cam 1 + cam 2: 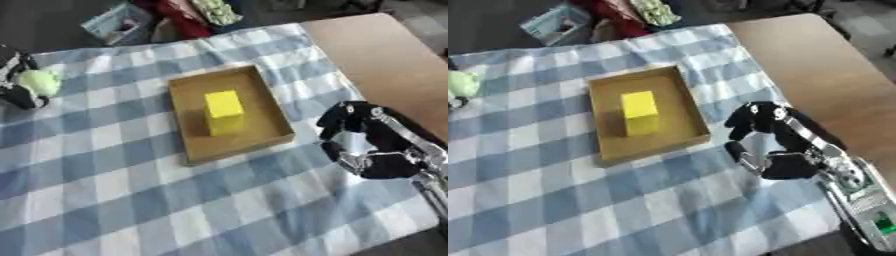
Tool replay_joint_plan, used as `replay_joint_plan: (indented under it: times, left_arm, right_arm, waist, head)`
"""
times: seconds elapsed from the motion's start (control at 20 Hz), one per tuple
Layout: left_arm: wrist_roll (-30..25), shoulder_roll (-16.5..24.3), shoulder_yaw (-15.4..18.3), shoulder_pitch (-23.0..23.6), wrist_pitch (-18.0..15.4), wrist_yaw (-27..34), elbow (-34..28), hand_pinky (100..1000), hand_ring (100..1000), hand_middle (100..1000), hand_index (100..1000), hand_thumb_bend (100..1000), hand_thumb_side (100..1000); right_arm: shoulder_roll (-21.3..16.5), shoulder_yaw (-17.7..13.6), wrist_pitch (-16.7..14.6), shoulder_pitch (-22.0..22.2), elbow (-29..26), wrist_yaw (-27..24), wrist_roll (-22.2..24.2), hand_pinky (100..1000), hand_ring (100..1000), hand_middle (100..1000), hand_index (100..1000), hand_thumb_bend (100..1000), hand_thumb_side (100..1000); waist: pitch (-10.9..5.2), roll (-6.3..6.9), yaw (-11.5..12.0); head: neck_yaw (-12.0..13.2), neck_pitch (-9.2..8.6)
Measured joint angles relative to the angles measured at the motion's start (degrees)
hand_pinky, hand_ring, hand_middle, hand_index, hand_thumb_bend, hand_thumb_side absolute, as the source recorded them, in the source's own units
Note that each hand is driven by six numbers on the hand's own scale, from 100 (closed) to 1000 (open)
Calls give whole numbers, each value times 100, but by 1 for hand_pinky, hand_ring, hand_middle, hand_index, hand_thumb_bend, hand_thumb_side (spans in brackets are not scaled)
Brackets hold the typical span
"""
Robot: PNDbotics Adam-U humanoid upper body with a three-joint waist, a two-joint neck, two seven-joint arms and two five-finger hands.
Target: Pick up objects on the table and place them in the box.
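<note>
Cloth first: a soft blue-and-white checked tablecloth (131,200) covered the table. Near right, the black right hand (372,145) hovered with fingers curled, holding nothing. Farther back, the yellow block (224,111) sat inside the shallow cardboard box (271,107). Looked light and rigid, easiest pinched across its flat sides. Far left, the left hand (19,85) was wrapped round a pale green lump (38,81).
</note>
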Motion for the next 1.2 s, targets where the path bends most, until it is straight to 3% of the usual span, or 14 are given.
replay_joint_plan:
  times: [0.25, 0.6, 0.9, 1.2]
  left_arm:
    - [266, -1, -49, 13, 11, -52, -185, 514, 422, 419, 634, 178, 100]
    - [511, -75, -483, -104, -249, -21, -1108, 487, 401, 392, 619, 154, 100]
    - [320, -554, -988, -352, -580, 243, -1827, 480, 400, 389, 620, 141, 100]
    - [111, -1165, -1360, -458, -843, 385, -2010, 491, 409, 398, 628, 141, 100]
  right_arm:
    - [2, 0, 0, 8, 18, 0, 1, 611, 602, 638, 676, 249, 226]
    - [5, 2, -6, 15, 35, 0, 10, 611, 601, 637, 676, 251, 225]
    - [23, 28, 1, 5, 35, -2, 52, 610, 601, 637, 675, 251, 225]
    - [57, 83, 10, -15, 35, -7, 109, 610, 600, 637, 675, 253, 226]
  waist:
    - [-16, -4, 68]
    - [-88, -13, 124]
    - [-118, -17, 101]
    - [-118, -16, 9]
  head:
    - [-14, 0]
    - [-47, 1]
    - [-40, 1]
    - [2, -4]
